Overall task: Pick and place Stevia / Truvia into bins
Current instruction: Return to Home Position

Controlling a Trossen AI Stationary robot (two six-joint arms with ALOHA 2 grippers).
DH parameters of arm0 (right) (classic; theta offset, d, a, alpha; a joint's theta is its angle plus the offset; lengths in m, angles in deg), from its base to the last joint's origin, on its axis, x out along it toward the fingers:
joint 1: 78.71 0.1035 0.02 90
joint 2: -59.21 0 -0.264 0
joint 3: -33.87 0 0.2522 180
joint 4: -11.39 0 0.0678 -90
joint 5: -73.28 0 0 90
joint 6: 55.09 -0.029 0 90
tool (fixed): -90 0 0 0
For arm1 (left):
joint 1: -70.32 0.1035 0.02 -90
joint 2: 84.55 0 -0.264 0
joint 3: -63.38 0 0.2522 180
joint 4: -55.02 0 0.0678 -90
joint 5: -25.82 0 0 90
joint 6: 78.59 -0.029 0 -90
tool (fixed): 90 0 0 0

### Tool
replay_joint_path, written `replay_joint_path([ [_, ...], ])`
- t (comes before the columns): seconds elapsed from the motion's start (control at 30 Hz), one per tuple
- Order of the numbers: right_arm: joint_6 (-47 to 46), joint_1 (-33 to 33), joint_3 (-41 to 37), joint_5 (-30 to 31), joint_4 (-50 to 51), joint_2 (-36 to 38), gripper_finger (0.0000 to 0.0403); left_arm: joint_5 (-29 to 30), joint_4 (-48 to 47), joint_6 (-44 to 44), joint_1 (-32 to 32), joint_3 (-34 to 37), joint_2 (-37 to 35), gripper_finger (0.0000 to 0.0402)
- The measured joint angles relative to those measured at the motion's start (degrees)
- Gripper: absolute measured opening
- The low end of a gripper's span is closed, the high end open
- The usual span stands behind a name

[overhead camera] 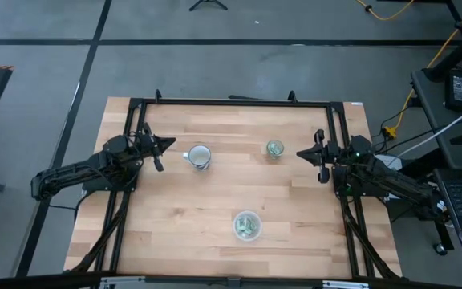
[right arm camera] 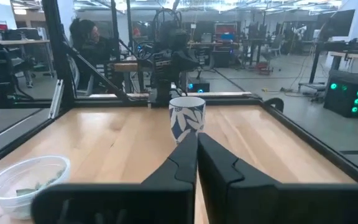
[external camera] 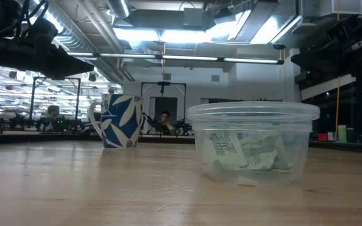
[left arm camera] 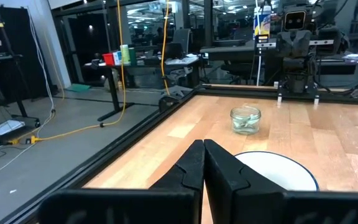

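Looking down on the table, you have the left gripper at 9 o'clock from the blue-and-white mug, near it but not touching; its fingers are pressed together tip to tip and hold nothing; your left wrist view looks past them over the mug's dark-blue rim

Your right gripper sits across the table, at 3 o'clock from the glass cup, near it and apart from it; its fingers are likewise closed against each other with nothing in them; the two grippers point at one another, with the mug and the glass cup between them

The sachets, green and white, lie crumpled in a loose heap on the floor of the round clear container; that container stands at about 6 o'clock from the table's centre, well apart from both arms, and from the low view it is the nearest thing to you, with the mug farther back at its 10 o'clock; more green-and-white paper shows inside the glass cup, which stands at about 1 o'clock from the centre, while the mug stands at about 10 o'clock; you cannot count the sachets in either vessel

Beyond the table's far edge in the right wrist view a person is in the room
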State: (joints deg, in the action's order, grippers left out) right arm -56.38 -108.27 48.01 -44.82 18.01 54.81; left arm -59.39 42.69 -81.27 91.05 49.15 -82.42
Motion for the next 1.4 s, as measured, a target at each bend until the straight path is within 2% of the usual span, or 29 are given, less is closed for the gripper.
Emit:
replay_joint_path([
  [0.63,0.1,0.1,0.0,0.1,0.0,0.0,0.0028,0.1,0.0,0.0,0.0,0.0,0.0,0.0007],
  [0.77,0.2,3.7,0.0,0.1,0.0,0.1,0.0028,0.1,0.0,0.0,0.0,0.0,0.0,0.0006],
  [0.97,0.2,13.4,0.0,0.0,1.5,3.0,0.0028,0.1,0.0,0.0,0.0,0.0,0.0,0.0006],
  [1.17,1.5,20.3,0.1,0.6,2.1,4.3,0.0028,0.1,0.0,0.0,0.0,0.0,0.0,0.0006],
  [1.27,1.6,24.1,0.1,7.4,3.0,4.3,0.0028,0.1,0.0,0.0,0.0,0.0,0.0,0.0008],
  [1.4,0.5,32.3,0.1,25.1,3.7,4.3,0.0028,0.1,0.0,0.0,0.0,0.0,0.0,0.0007],
])
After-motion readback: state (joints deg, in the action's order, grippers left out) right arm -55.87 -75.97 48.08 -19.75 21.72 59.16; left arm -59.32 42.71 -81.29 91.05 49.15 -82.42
